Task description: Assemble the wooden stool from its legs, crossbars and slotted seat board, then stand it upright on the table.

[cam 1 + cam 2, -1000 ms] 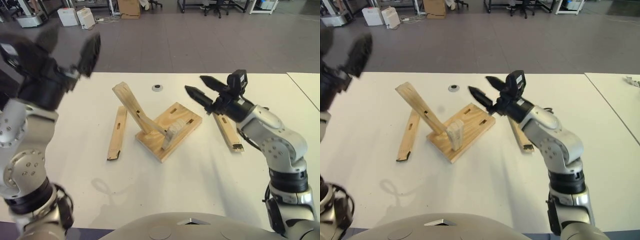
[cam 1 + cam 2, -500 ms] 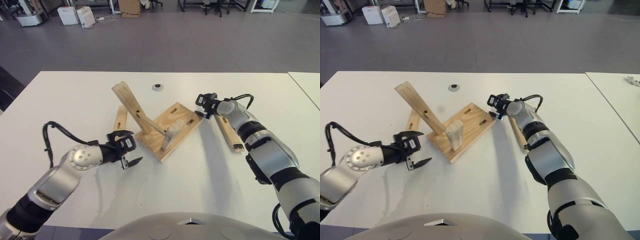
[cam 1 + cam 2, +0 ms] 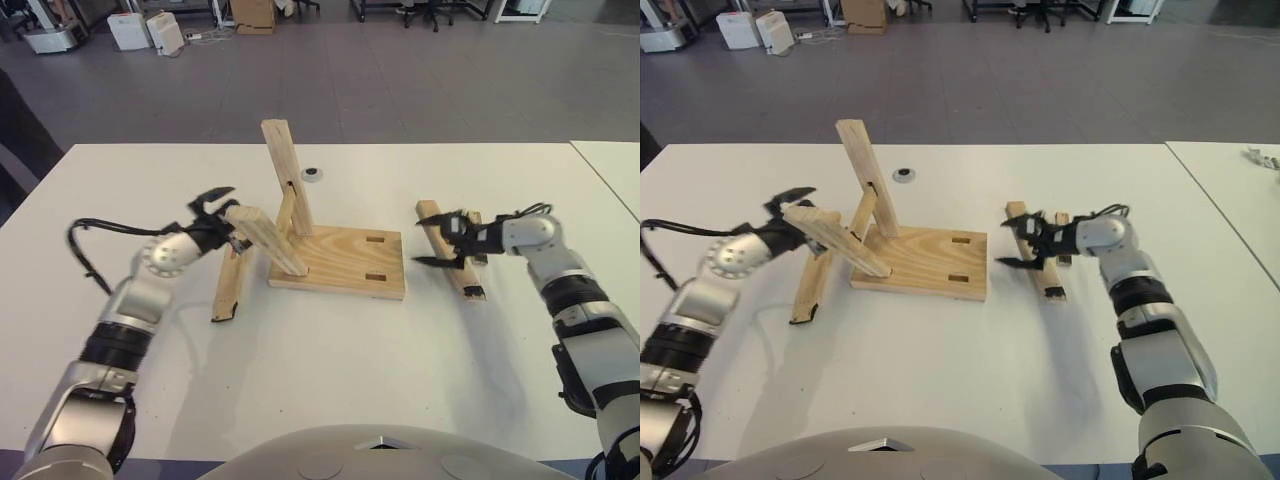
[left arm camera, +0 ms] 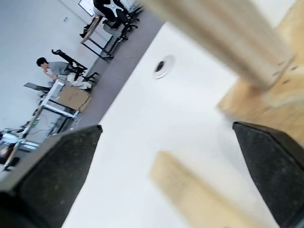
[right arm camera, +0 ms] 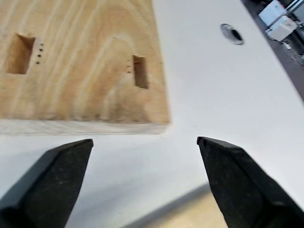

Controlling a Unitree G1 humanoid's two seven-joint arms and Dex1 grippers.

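- The board (image 3: pixel 345 262) now lies square mid-table, with one leg (image 3: pixel 284 175) raised upright in it.
- The left gripper (image 3: pixel 220 212) has come to the leaning leg (image 3: pixel 265 238), spread wide and holding nothing.
- The right gripper (image 3: pixel 428 240) has left the board and gapes empty over a loose leg (image 3: pixel 452 265).

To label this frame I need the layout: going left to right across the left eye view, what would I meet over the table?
left gripper → upright leg → seat board → right gripper

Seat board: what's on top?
An upright leg and a tilted leg, joined by a crossbar, stand at its left end; two right slots are empty. What's under their feet is hidden.
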